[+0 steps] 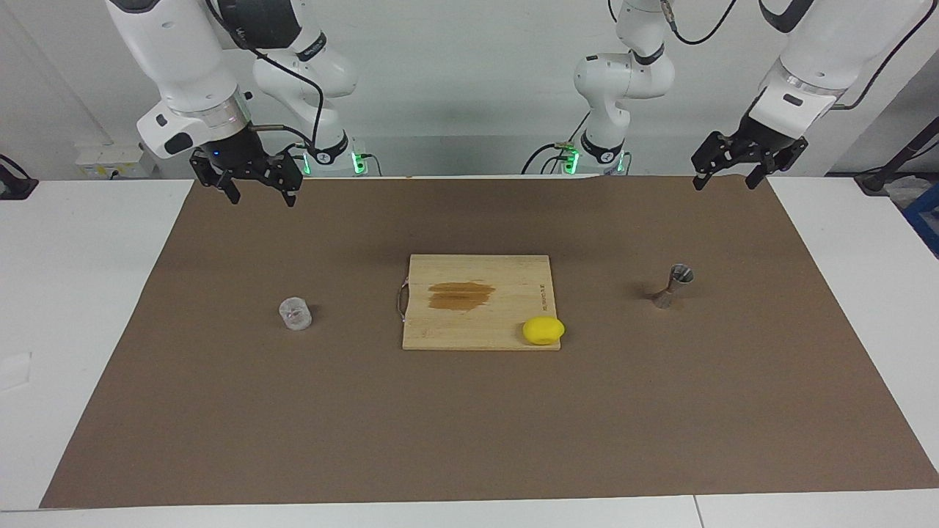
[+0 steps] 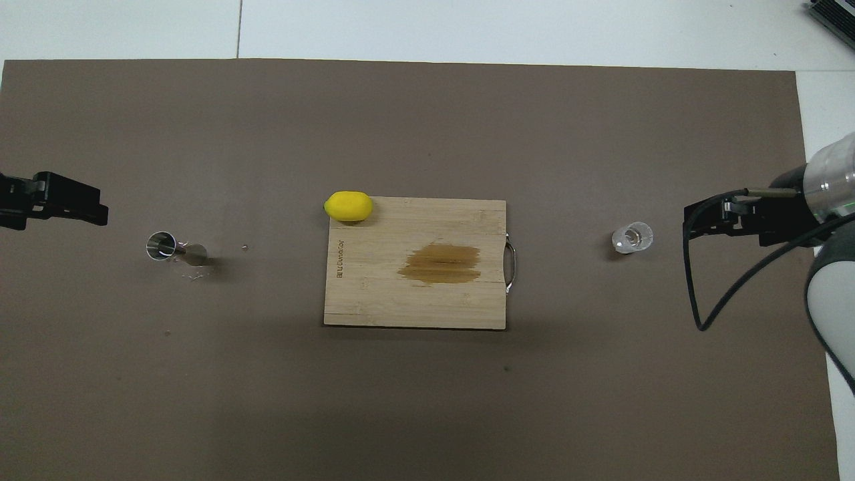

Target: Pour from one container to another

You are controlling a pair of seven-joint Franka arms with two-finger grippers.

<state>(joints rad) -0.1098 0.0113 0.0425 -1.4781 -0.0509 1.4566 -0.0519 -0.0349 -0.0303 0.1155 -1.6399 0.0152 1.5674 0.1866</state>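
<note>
The small clear cup (image 1: pixel 296 314) stands upright on the brown mat toward the right arm's end; it also shows in the overhead view (image 2: pixel 632 237). The steel hourglass jigger (image 1: pixel 673 286) stands upright toward the left arm's end and shows in the overhead view (image 2: pixel 170 247) too. My right gripper (image 1: pixel 262 198) is open and empty, raised over the mat at its own end, well apart from the cup. My left gripper (image 1: pixel 724 183) is open and empty, raised over the mat's edge at its own end, apart from the jigger. Both grippers' tips show in the overhead view: the left (image 2: pixel 80 208) and the right (image 2: pixel 705 224).
A wooden cutting board (image 1: pixel 506 279) with a dark stain and a metal handle lies mid-mat between cup and jigger. A yellow lemon (image 1: pixel 543 331) sits at the board's corner farthest from the robots, toward the left arm's end. The brown mat (image 1: pixel 469 440) covers most of the white table.
</note>
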